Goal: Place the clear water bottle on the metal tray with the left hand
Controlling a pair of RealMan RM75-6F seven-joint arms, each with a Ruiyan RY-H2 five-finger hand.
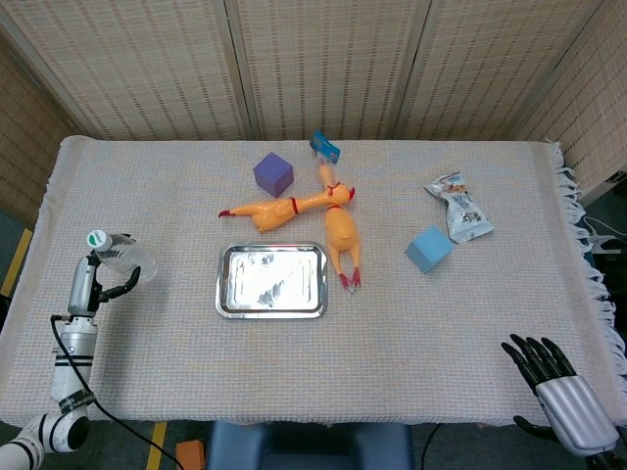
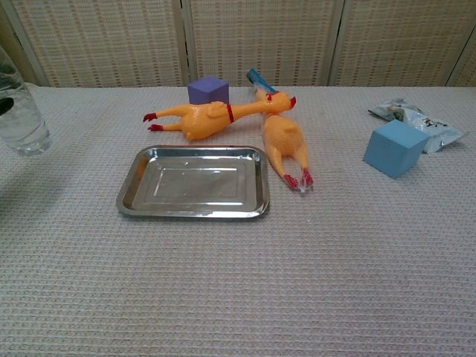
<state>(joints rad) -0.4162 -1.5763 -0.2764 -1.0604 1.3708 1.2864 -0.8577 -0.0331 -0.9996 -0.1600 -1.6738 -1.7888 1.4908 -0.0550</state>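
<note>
Clear water bottle (image 1: 120, 255) | left hand (image 1: 93, 284) fingers wrapped around it (off tray) | right hand (image 1: 554, 377) fingers apart, holding nothing

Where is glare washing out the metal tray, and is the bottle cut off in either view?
Head view: bright white glare covers the middle of the metal tray; the clear water bottle shows whole in the left hand. Chest view: the tray reflects softly with little glare; the bottle is cropped at the left edge.
</note>
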